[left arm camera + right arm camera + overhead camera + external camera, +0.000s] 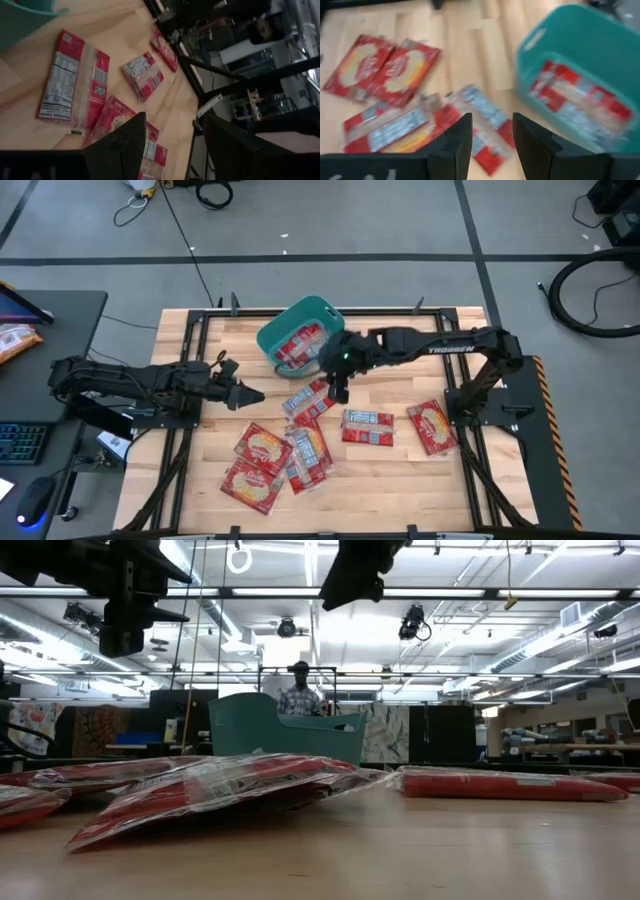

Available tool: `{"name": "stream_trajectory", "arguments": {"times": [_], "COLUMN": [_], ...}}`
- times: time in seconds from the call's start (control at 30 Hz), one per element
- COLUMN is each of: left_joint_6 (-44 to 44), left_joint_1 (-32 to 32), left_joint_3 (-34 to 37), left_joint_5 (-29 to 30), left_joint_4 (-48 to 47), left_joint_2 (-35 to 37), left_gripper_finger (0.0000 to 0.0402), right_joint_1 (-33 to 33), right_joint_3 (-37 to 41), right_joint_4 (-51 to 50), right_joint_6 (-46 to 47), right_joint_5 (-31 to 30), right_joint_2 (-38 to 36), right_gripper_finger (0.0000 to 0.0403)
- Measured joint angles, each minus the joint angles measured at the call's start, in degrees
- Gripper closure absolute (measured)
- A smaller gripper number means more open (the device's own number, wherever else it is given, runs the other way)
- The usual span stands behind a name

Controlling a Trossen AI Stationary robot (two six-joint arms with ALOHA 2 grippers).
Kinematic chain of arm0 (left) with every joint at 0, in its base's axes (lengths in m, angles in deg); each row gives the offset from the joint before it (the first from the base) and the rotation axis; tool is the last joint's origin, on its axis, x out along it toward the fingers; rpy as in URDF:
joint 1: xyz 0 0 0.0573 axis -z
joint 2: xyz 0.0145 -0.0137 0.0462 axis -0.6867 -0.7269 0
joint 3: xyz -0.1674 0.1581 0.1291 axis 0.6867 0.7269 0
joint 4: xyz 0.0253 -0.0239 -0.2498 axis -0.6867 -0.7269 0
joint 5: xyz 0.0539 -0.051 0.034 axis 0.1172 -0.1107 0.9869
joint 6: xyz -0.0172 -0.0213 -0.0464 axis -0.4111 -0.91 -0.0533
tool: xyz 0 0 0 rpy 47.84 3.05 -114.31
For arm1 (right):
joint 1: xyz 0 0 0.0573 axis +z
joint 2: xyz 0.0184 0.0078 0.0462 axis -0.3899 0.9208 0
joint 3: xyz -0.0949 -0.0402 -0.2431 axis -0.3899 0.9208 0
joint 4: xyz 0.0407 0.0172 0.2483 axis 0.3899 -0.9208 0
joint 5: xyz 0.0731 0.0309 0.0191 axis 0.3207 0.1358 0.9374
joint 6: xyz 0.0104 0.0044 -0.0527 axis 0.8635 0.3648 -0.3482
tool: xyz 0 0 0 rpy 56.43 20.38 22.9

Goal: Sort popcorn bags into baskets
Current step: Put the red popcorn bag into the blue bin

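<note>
We see the right gripper (pixel 339 393) hanging above the pale wooden table (pixel 400 470), just beside the near rim of the teal plastic tub with rounded corners (pixel 300 320). Its jaws are parted and empty; in the right wrist view the two dark fingers (pixel 457 145) stand apart with nothing between them, over a loose packet.

The tub sits at the far middle of the table and already holds a few flat red popcorn bags with pale printed panels (pixel 298 346). The remaining red popcorn bags lie on the table: one just beside the tub under the right gripper (pixel 305 401), an overlapping cluster towards the near left (pixel 282 458), one lying face-down in the middle (pixel 367 426), and one well to the right near the right arm's base (pixel 432 426).

The left gripper (pixel 250 395) hovers high over the table's left side, pointing towards the middle, its jaws released and holding nothing.

In the low view a person (pixel 299 695) stands in the room behind the tub.
</note>
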Motion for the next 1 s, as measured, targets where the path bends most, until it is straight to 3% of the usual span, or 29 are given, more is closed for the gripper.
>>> {"name": "stream_trajectory", "arguments": {"times": [0.17,0.5,0.73,1.0], "left_joint_6": [-0.1,4.8,9.2,19.8], "left_joint_1": [2.1,8.8,8.0,6.6], "left_joint_3": [-0.7,-9.0,-16.0,-23.8], "left_joint_5": [-4.3,-9.3,-17.8,-17.9], "left_joint_4": [-0.4,-6.2,-14.7,-22.1], "left_joint_2": [-3.7,-20.9,-33.5,-45.4], "left_gripper_finger": [0.0203,0.0203,0.0203,0.0203], "right_joint_1": [2.2,1.0,0.9,0.8], "right_joint_3": [0.0,-2.8,-3.0,-3.0], "right_joint_4": [-5.9,-20.6,-20.0,-19.8], "right_joint_6": [-0.7,0.7,-6.4,-11.6], "right_joint_5": [3.5,0.4,-0.4,-0.3], "right_joint_2": [-0.4,-4.6,-10.0,-14.1], "right_gripper_finger": [0.0257,0.0257,0.0257,0.0257]}}
